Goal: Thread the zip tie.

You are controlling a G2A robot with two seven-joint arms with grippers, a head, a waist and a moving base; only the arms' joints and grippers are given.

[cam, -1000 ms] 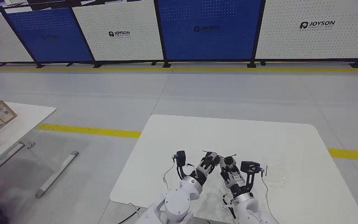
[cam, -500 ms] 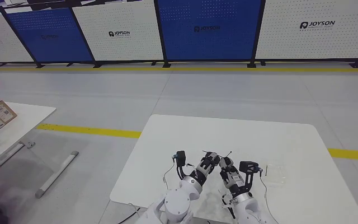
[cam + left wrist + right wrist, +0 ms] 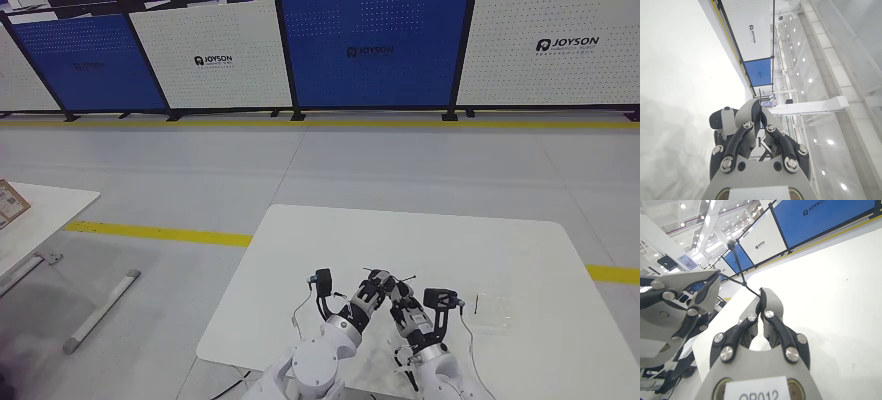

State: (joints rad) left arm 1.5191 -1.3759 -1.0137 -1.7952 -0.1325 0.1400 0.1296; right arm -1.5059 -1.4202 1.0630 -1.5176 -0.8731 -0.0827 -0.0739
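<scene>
Right claw [image 3: 760, 297] clamped on zip tie [image 3: 743, 283] end, strap leaving my fingertips. Left claw [image 3: 760, 106] pinches other end, just beside. Tie spans between both, strands crossing midway, one sticking up. Both above table [image 3: 829, 294], near its middle.

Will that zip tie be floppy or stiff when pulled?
Probably springy, not limp: the zip tie holds its free end out unsupported. Likely very light, being so thin. It might slip, since right gripper and left gripper pinch only narrow strap.
</scene>
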